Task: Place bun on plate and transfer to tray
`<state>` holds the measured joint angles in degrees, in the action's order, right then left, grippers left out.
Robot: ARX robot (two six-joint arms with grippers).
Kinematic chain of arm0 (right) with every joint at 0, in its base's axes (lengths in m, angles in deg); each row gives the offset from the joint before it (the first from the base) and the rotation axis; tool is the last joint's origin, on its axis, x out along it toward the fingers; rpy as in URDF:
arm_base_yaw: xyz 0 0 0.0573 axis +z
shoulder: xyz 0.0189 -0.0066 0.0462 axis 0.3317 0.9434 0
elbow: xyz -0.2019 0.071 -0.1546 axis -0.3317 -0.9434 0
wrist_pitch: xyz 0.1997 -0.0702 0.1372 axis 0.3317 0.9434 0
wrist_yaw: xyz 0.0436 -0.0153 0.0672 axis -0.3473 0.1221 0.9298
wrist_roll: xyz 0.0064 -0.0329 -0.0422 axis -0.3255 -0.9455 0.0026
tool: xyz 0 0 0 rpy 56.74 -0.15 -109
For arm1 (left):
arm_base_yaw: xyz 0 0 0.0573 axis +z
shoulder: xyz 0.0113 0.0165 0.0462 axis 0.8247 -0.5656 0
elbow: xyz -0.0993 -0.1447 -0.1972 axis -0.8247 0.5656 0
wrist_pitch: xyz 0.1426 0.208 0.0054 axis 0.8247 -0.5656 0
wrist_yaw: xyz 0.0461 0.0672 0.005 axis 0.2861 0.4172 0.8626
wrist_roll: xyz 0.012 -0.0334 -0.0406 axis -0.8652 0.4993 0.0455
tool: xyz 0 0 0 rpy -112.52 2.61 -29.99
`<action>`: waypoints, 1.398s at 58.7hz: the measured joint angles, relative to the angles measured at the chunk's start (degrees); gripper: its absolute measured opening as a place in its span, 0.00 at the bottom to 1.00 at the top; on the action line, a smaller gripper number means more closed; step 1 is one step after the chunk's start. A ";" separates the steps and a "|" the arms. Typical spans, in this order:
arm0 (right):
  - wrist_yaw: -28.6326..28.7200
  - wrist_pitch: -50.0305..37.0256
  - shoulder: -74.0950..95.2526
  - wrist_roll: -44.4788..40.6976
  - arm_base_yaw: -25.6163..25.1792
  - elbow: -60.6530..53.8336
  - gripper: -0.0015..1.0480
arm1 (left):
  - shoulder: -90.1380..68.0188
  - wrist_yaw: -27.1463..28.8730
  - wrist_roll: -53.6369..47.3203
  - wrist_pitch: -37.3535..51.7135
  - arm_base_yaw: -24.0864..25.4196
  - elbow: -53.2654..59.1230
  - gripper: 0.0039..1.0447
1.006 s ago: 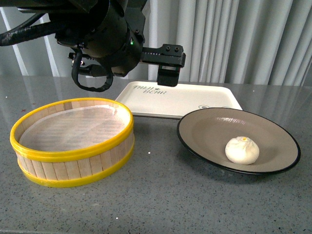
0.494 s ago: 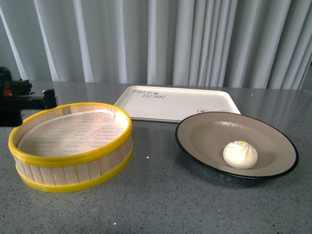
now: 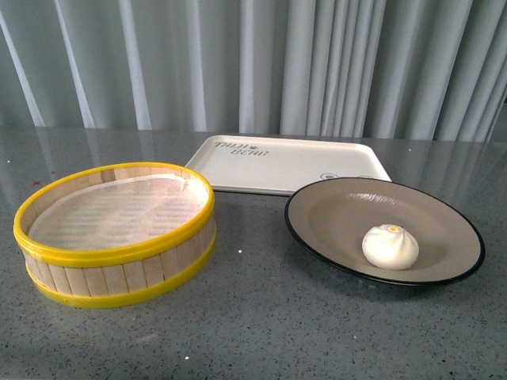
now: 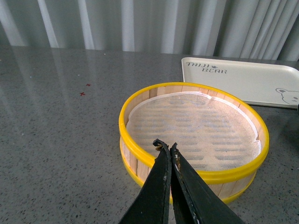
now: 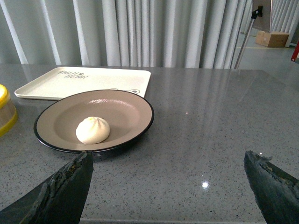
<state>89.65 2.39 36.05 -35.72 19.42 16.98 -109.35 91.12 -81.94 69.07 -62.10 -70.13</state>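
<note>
The white bun [image 3: 390,246] lies on the black-rimmed beige plate [image 3: 333,214] at the right of the table; both also show in the right wrist view, bun [image 5: 93,130] on plate [image 5: 126,109]. The cream tray [image 3: 293,162] lies flat behind the plate, seen too in the left wrist view [image 4: 247,79] and the right wrist view [image 5: 93,79]. No arm shows in the front view. My left gripper [image 4: 165,145] is shut and empty, near the steamer basket's front rim. My right gripper [image 5: 168,161] is wide open and empty, on the near side of the plate.
A yellow-rimmed wooden steamer basket [image 3: 119,261] with a white liner stands at the left, also in the left wrist view [image 4: 140,100]. Grey curtains hang behind the grey stone table. A stand and a cardboard box [image 5: 273,38] are far off beyond the table.
The left arm, which filled the upper left of the front view a second ago, has swung away to the left and out of the view. Bun, plate, tray and basket stay put.
</note>
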 joint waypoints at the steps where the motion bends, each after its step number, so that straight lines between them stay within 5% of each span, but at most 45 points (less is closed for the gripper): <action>1: 0.00 0.00 0.00 0.00 0.00 0.00 0.92 | 0.37 -0.13 0.00 -0.17 0.13 0.24 0.04; 23: 0.00 0.00 0.00 0.00 0.00 0.00 0.92 | 11.76 -6.01 0.00 -4.81 6.38 7.58 0.04; 82: 0.00 0.00 0.00 0.00 0.00 0.00 0.92 | 46.47 -6.16 0.00 -36.46 6.43 7.76 0.04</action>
<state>89.65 2.39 36.05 -35.72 19.42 16.98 -62.88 84.96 -81.94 32.61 -55.68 -62.37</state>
